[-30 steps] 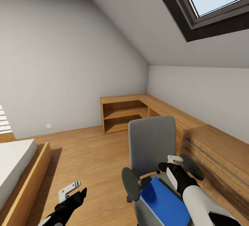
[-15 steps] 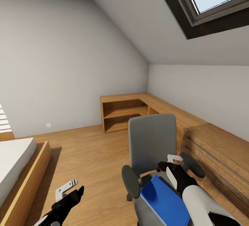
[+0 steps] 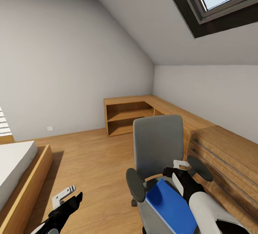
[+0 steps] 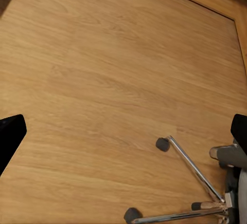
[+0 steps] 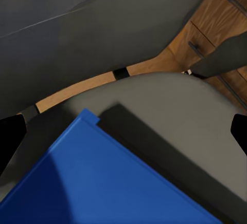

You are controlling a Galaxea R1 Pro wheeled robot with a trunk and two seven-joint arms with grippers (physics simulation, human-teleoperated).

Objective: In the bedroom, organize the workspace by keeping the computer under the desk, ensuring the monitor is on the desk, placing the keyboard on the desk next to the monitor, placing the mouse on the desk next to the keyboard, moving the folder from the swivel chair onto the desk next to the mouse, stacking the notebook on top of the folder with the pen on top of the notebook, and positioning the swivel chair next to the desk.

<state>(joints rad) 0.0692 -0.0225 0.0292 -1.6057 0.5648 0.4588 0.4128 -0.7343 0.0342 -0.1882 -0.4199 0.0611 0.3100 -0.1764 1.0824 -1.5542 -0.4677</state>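
Head view: folder (image 3: 170,205) lies on swivel chair (image 3: 157,148); both arms' fingers spread.

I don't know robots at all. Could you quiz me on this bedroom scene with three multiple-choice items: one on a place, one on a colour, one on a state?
1. Where does the folder lie?
A. On the swivel chair's seat
B. On the bed
C. On the floor

2. What colour is the swivel chair back?
A. Red
B. Grey
C. Yellow

3. How are the right gripper's jaws?
A. Shut on the folder
B. Shut on an armrest
C. Open above the folder

Answers:
1. A: the blue folder rests on the grey seat, between the armrests.
2. B: the upright backrest is plain grey.
3. C: the right wrist view shows the two fingertips far apart with the folder between and beyond them, ungripped.
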